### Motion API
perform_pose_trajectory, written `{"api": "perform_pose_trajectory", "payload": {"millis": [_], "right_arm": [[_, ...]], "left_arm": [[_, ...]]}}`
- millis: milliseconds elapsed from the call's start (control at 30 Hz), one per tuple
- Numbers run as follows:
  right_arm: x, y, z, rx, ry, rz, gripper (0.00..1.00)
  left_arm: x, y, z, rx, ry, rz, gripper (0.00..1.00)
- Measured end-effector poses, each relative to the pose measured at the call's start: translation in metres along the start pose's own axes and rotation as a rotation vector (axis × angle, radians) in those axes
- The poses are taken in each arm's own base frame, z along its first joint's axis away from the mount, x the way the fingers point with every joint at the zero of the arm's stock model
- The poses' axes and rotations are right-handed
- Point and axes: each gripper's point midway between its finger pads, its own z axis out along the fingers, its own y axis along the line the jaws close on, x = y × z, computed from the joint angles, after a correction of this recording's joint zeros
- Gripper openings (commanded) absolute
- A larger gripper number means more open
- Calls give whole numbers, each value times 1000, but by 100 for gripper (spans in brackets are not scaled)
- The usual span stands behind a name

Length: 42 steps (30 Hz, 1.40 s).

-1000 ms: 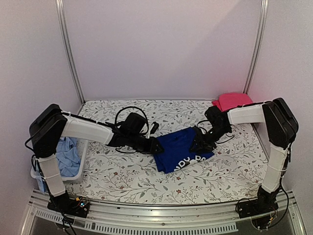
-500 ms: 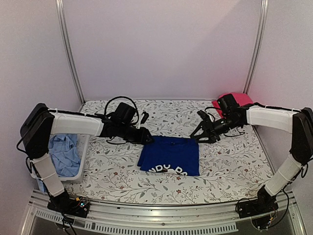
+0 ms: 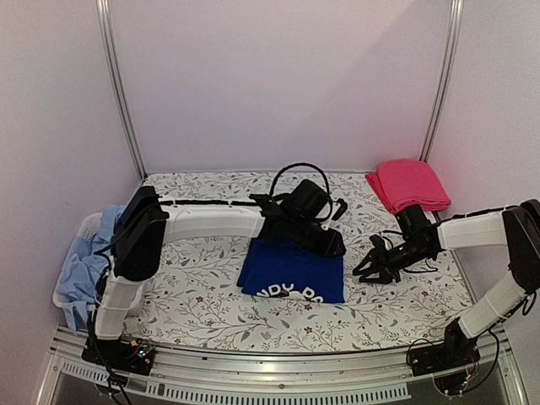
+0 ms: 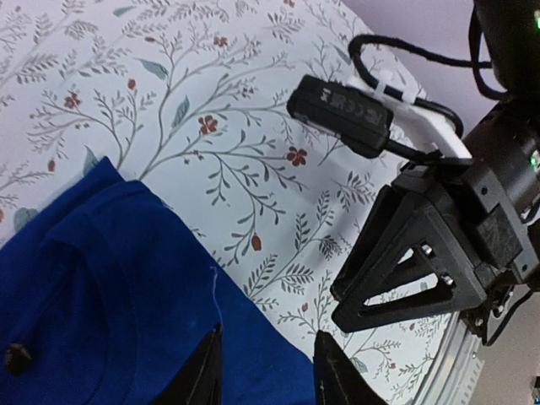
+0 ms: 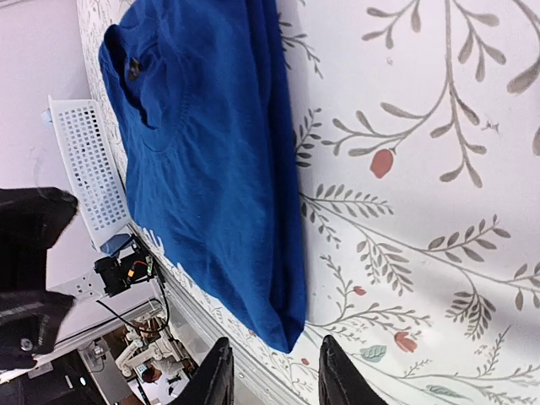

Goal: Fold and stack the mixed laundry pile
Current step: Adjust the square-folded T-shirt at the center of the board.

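Top external only: red-pink garment [image 3: 409,184]

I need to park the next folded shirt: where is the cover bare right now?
Bare: the front-left cover between the white basket and the blue shirt; also the back-left strip behind the left arm. Crowded: right of the blue shirt, where the left tool and right tool sit close; the red-pink garment fills the back-right corner.
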Motion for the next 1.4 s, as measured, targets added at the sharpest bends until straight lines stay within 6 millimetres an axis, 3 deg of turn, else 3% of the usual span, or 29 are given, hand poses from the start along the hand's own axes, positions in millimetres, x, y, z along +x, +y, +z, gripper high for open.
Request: {"api": "perform_pose_trajectory", "payload": {"millis": [200,433,500,600,667,967,1300,1400], "right_arm": [[-2,-17,17,-6,20,56,28],[-7,-14,18,-18,1,39,26],[-7,-14,18,-17,2,41,25],[-7,-16,19,-14,6,45,25],[-7,-17,20,-13,9,48,25],[-7,-21,27,-26,31,43,24],[-27,-10,37,-80,29,14,24],[-32,-3,36,-96,22,-4,20]], "left_arm": [[46,0,49,-29,144,-24,35],[56,13,67,-88,197,-56,39],[57,14,68,-93,205,-61,33],[61,16,70,-103,216,-69,10],[64,19,71,-97,214,-79,0],[83,23,42,17,151,-161,0],[64,11,17,176,1,-182,0],[60,8,8,220,-32,-195,0]]}}
